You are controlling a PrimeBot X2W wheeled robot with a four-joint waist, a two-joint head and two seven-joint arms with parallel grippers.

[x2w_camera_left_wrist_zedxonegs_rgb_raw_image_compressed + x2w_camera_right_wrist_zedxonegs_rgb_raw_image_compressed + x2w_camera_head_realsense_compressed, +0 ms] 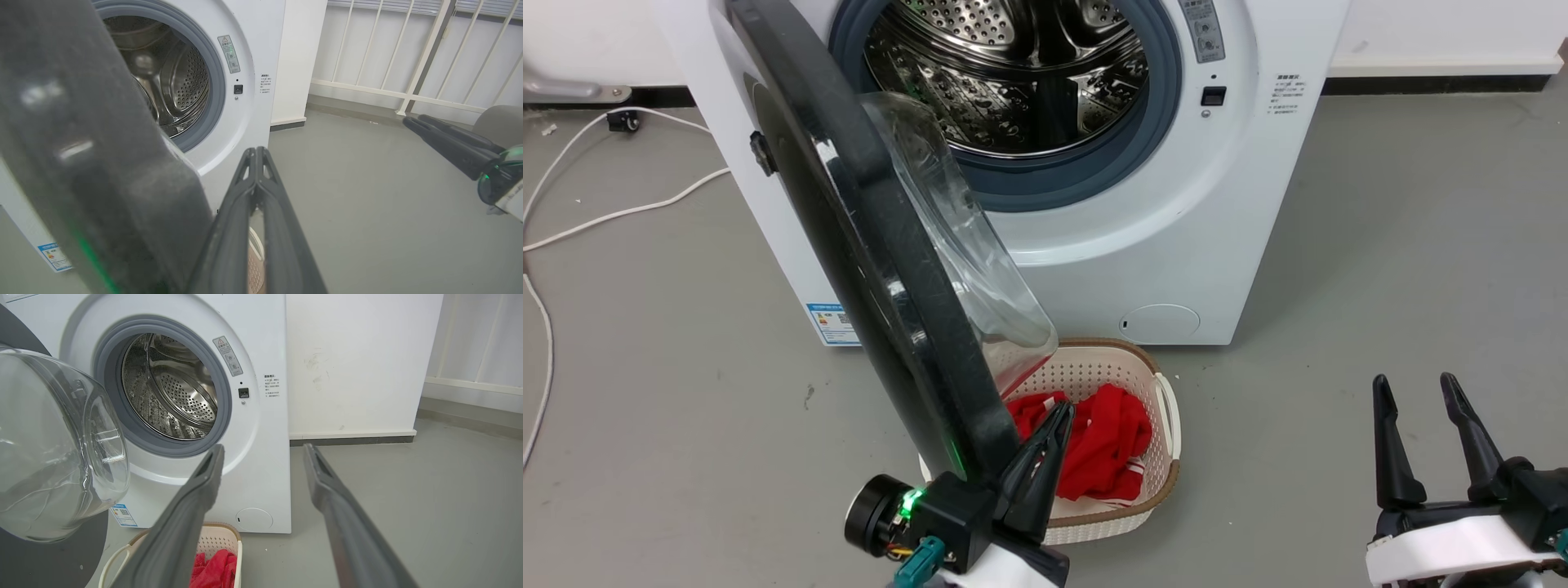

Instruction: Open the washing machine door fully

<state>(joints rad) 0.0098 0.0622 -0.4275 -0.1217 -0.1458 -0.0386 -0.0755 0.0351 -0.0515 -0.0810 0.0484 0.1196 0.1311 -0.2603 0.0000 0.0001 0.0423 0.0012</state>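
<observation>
At the bottom of the head view, the left gripper [1062, 412] points up with its two dark fingers pressed together, just beside the lower inner edge of the washing machine door [874, 245]; actual contact is unclear. The right gripper [1414, 384] rests low on the right, fingers spread apart, holding nothing. The door stands partly open, nearly edge-on, hiding part of a beige laundry basket [1168, 408] of red cloth [1111, 441]. Behind is the white washing machine [1176, 229], top cut off.
</observation>
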